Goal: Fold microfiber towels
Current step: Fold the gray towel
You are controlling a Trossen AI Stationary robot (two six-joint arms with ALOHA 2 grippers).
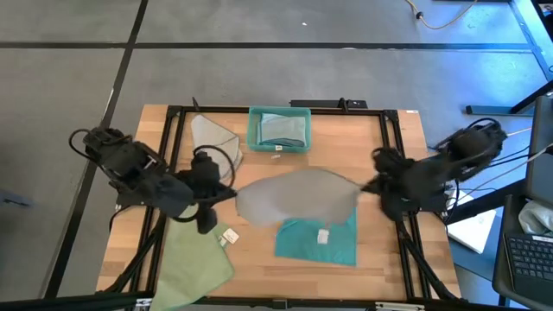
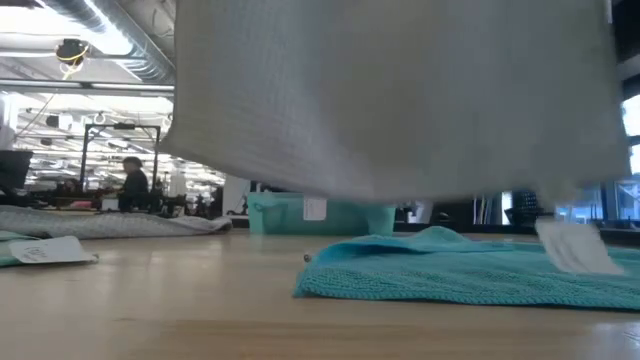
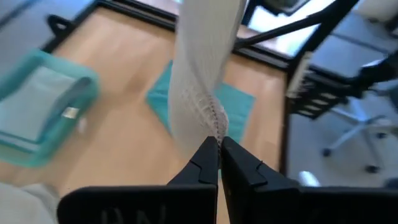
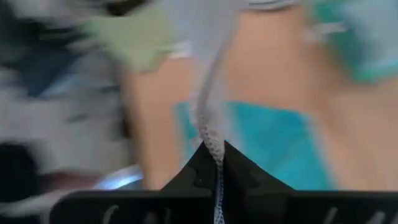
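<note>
Where stretched aloft, waffle-textured grey towel (image 1: 298, 197)

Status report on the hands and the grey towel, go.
Left hand and right hand both shut on grey towel, stretched between them above table. Teal towel flat beneath it. Nothing in the way.

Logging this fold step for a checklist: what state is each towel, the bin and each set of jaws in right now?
Grey towel: lifted, stretched between both arms above the table.
Teal towel: flat on the table, tag showing, partly under the grey one.
Green towel: flat at the table's near-left corner.
Second grey towel: lying folded beside the bin.
Bin: upright, cloth inside.
Left gripper: jaws shut on grey towel's edge.
Right gripper: jaws shut on the opposite edge.
</note>
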